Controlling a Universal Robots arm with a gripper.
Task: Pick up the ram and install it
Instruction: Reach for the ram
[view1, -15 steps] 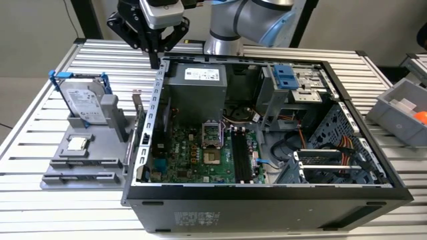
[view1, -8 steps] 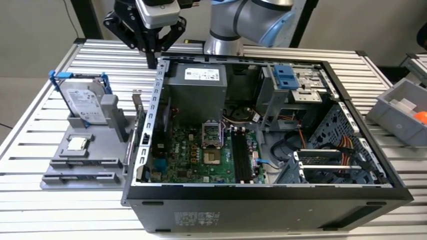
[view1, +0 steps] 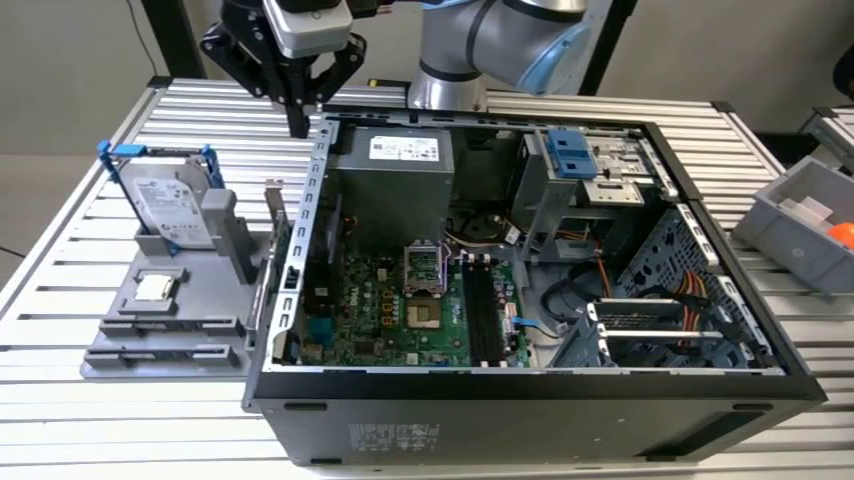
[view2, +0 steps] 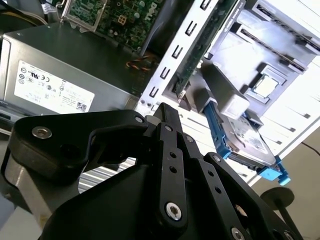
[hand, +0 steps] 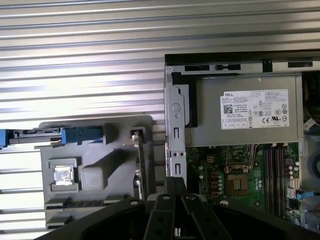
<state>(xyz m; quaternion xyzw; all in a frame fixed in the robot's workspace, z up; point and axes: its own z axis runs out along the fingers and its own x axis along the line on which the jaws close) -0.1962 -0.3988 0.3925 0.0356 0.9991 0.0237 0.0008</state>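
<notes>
The ram's place is the long dark slots at the front of the grey holder (view1: 160, 325), just outside the open computer case's wall. They show at the lower left in the first wrist view (hand: 141, 167) and at the upper right in the second wrist view (view2: 200, 47). My gripper (view1: 296, 122) hangs above the table beyond the ram, near the case's far corner on the exterior view's left. Its black fingers point down and are shut on nothing. The long black memory slots (view1: 481, 312) lie on the motherboard inside the case.
A silver hard drive (view1: 174, 205) in a blue frame and a small square chip (view1: 156, 288) also sit on the holder. The case (view1: 534, 395) holds a power supply (view1: 394, 160), cables and drive bays. A grey bin (view1: 814, 225) stands at the exterior view's right.
</notes>
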